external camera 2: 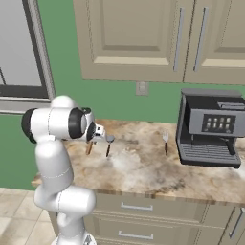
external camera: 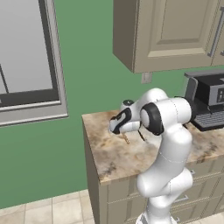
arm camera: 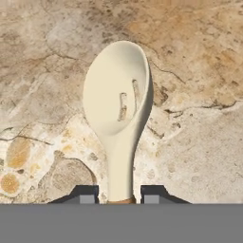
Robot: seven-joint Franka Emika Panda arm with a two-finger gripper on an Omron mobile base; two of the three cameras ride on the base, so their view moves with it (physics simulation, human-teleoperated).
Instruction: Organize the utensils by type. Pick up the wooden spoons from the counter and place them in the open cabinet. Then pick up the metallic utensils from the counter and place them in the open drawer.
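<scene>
Fingertips [arm camera: 88, 195] of the gripper [arm camera: 120, 198] stand on either side of the small wooden spoon [arm camera: 119, 108] where its pale neck meets the brown handle, and the jaws look open, with a small gap on each side of it. The spoon lies flat on the counter [arm camera: 199, 142], a beige-and-brown marbled stone veined with dark cracks. Its bowl is cream-coloured, oval and shallow, cut through by two narrow slots, and it tapers into a slim neck.

From the right base view the gripper [external camera 2: 98, 134] is low over the counter's left end [external camera 2: 143, 167]. Just beside it lies a dark-handled utensil with a round grey head [external camera 2: 109, 142], and farther right, near the black coffee machine [external camera 2: 210, 127], lies a second dark-handled utensil with a small silvery head [external camera 2: 165, 141].
</scene>
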